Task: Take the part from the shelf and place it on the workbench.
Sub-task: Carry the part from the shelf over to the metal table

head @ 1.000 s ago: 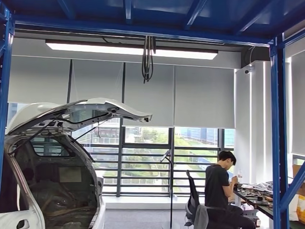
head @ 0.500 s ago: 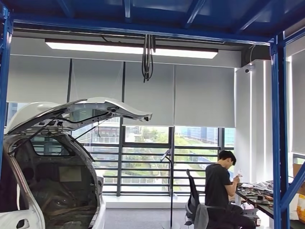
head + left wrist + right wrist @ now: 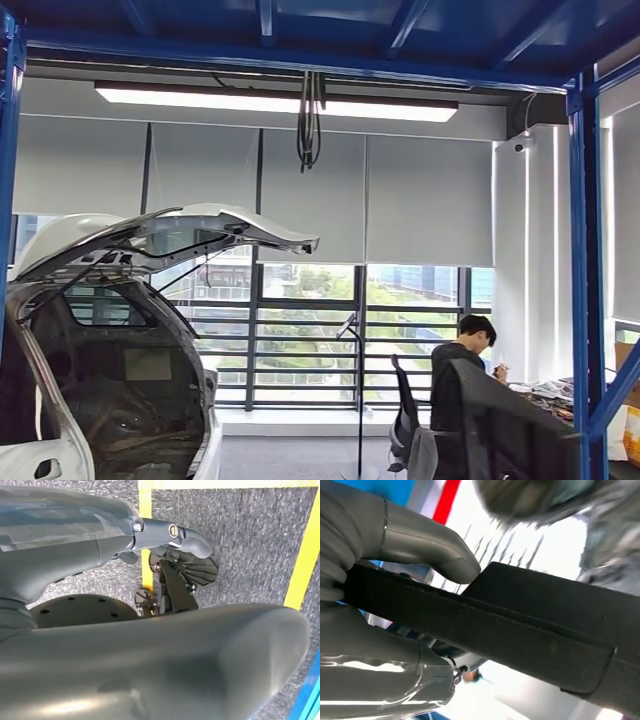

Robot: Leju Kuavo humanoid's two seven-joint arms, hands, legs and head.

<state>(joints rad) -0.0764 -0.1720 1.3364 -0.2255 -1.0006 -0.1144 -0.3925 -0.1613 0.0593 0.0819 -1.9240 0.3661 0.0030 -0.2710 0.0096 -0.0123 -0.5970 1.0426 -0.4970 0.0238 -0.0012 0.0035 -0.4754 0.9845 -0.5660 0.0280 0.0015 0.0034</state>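
i find the right hand (image 3: 361, 605) clamped on the part (image 3: 516, 625), a long dark flat panel. the thumb (image 3: 433, 550) lies over one face and the other fingers (image 3: 376, 640) close under the opposite face, so the panel's near end sits pinched between them while its length runs well out beyond the fingertips. in the head view the same part (image 3: 513, 430) rises at the lower right, partly in front of a seated person (image 3: 460, 370) at a cluttered desk (image 3: 555, 395).

the left hand (image 3: 166, 535) hangs over grey carpet with yellow floor tape (image 3: 145, 510). its fingers look loosely extended and i see nothing between them, though a large blurred dark shape covers much of that view, so i hold that reading with some reserve.

judgement: the part is off the shelf and in carry. since only 1 end is held, i would keep the wrist steady, turn slowly, hold the free end away from the blue frame post (image 3: 585, 280), and locate the workbench before lowering. no workbench surface is confirmed from here.
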